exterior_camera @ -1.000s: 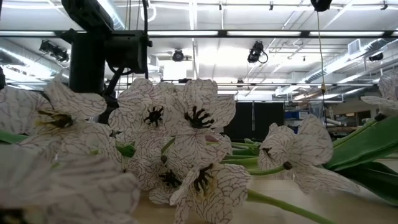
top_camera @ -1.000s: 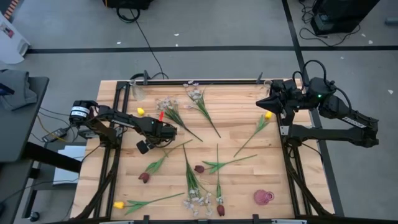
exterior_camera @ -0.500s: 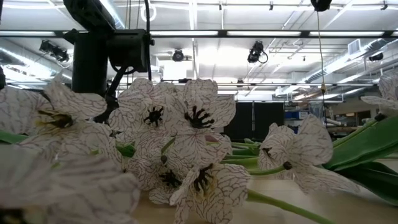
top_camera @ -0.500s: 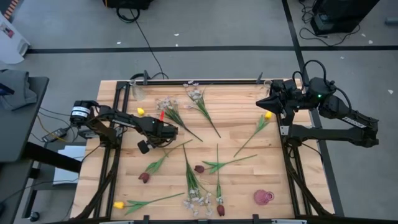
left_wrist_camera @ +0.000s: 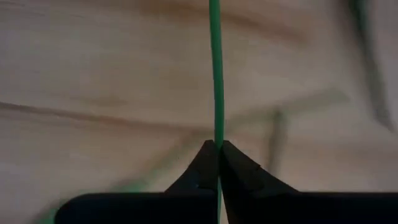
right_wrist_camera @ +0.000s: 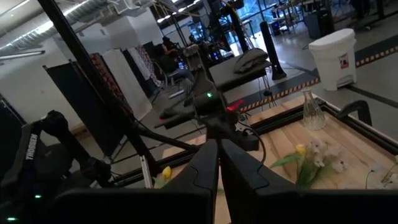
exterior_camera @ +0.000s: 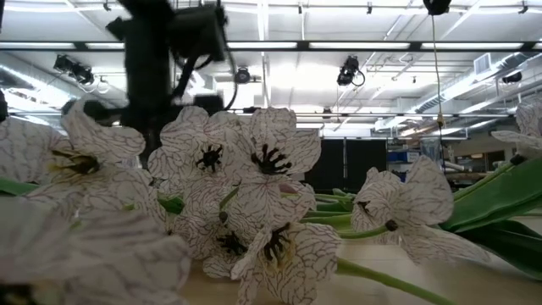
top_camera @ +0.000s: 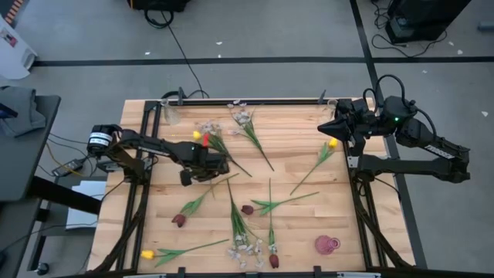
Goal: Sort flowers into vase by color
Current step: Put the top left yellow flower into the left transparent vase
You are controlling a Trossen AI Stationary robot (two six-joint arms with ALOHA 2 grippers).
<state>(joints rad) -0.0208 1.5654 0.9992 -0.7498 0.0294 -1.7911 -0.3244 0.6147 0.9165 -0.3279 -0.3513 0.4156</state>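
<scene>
My left gripper (top_camera: 222,164) is over the table's left-middle, shut on a yellow tulip whose head (top_camera: 196,135) shows beside the arm. In the left wrist view a thin green stem (left_wrist_camera: 214,74) runs between the shut fingers. My right gripper (top_camera: 323,127) waits shut above the far right side, over another yellow tulip (top_camera: 333,143) lying flat. Dark red tulips (top_camera: 178,220) (top_camera: 247,208), whitish sprays (top_camera: 243,117) (top_camera: 245,249) and a third yellow tulip (top_camera: 147,254) lie on the boards. A clear vase (top_camera: 171,113) stands at the far left corner. My left gripper pinches the yellow tulip's green stem (left_wrist_camera: 215,134) between its two fingertips (left_wrist_camera: 202,163). The fingers lie across the stem, which runs straight on past them over the wooden boards. How far along the stem the hold sits I cannot tell.
A pink vase (top_camera: 327,245) lies on its side near the near right corner. Whitish blossoms (exterior_camera: 246,195) fill the low view close to the camera. Dark frame rails (top_camera: 147,147) run along the table's left and right edges. Bare wood shows in the table's right-middle.
My left gripper has moved toward the table's right and risen, newly shut on the stem. The yellow tulip's head has travelled with it, from near the left rail toward the whitish spray at the far left-middle.
</scene>
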